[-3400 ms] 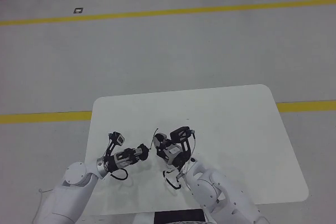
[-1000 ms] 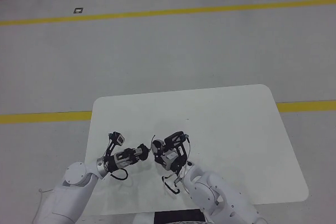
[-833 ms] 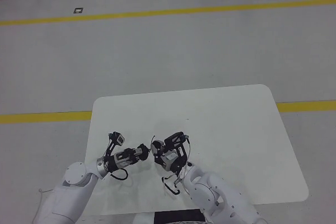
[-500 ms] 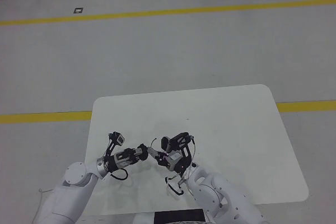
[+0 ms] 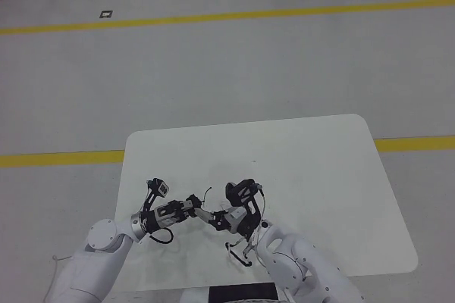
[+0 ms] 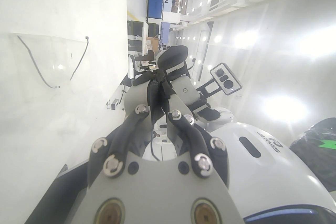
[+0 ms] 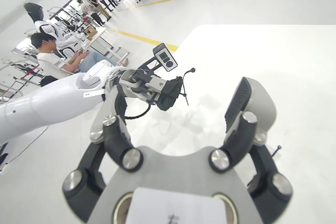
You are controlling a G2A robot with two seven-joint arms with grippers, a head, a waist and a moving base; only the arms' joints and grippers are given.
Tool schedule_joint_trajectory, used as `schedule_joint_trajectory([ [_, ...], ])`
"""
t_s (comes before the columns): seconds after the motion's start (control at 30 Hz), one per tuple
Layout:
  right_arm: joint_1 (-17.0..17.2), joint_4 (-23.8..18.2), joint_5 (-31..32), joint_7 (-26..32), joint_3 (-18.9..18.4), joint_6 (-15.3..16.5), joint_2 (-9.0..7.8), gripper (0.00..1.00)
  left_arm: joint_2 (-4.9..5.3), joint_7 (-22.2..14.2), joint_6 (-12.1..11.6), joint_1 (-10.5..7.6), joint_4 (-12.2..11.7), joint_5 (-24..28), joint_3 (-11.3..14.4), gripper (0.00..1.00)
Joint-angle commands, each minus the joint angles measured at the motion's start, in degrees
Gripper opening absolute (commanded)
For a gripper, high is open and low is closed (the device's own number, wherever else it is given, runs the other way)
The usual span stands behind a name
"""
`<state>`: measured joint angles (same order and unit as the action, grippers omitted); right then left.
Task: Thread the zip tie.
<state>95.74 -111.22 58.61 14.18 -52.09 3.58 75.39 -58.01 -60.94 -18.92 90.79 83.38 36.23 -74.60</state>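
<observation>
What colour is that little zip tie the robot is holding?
Black. The zip tie shows best in the right wrist view, pinched in the left gripper.

zip ties 2: held zip tie [image 7: 184, 88], loose zip tie [image 6: 78, 64] on table, upper left of left wrist view | grippers 2: left gripper [image 6: 157, 78], right gripper [image 5: 211, 217] | table [image 5: 326, 151] 1 | dark speck [image 5: 252, 160] 1
</observation>
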Motion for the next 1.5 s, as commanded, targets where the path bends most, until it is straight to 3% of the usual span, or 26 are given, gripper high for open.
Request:
schedule_joint_trajectory([
  [0.0,0.4,0.6,-3.7,0.0,-0.6,1.4,-0.08,1.0,0.04,0.3,0.7,0.03,-0.3,1.3,-0.3,0.0],
  [0.13,1.4,3.7,-17.9,1.8,-3.6,8.8,-0.53,1.0,0.35,-2.1,0.7,0.08,-2.1,4.1,-1.7,0.0],
  [0.3,1.1,7.1,-34.2,8.0,-5.8,14.2,-0.96,1.0,0.64,-6.3,0.9,-0.18,-4.0,7.6,-2.9,0.0],
  [0.5,-1.4,11.0,-53.0,17.4,-5.2,14.7,-0.92,1.0,0.78,-14.1,2.6,-1.17,-6.1,13.2,-3.1,0.0],
  [0.57,-2.2,11.9,-56.3,19.5,-5.0,14.6,-0.91,1.0,0.76,-16.0,2.9,-1.62,-6.7,13.9,-2.8,0.0],
  [0.6,-2.2,11.9,-56.3,19.5,-5.0,14.6,-0.91,1.0,0.78,-16.2,1.9,-1.89,-7.0,13.3,-2.8,0.0],
  [0.83,-2.1,12.0,-56.6,19.4,-4.9,14.4,-0.9,1.0,0.78,-16.2,1.9,-1.89,-7.0,13.3,-2.8,0.0],
  [0.93,-2.6,14.0,-63.3,20.5,-3.9,13.3,-0.66,1.0,0.67,-14.9,2.7,-1.76,-5.9,12.5,-1.7,0.0],
  [1.07,-3.4,17.9,-76.5,24.9,-2.7,14.2,-0.27,1.0,0.64,-17.4,3.3,-1.72,-5.5,14.0,-1.1,0.0],
  [1.13,-4.3,19.8,-80.0,26.7,-2.6,14.4,-0.2,1.0,0.65,-18.1,3.4,-1.89,-5.7,14.3,-0.9,0.0],
  [1.3,-5.6,24.5,-93.7,31.2,-1.5,12.7,0.39,1.0,0.59,-18.7,3.9,-2.14,-5.8,15.9,0.0,0.0],
  [1.47,-5.7,24.7,-93.9,31.3,-1.5,12.7,0.41,1.0,0.69,-18.7,3.8,-2.19,-5.5,16.0,0.2,0.0],
])
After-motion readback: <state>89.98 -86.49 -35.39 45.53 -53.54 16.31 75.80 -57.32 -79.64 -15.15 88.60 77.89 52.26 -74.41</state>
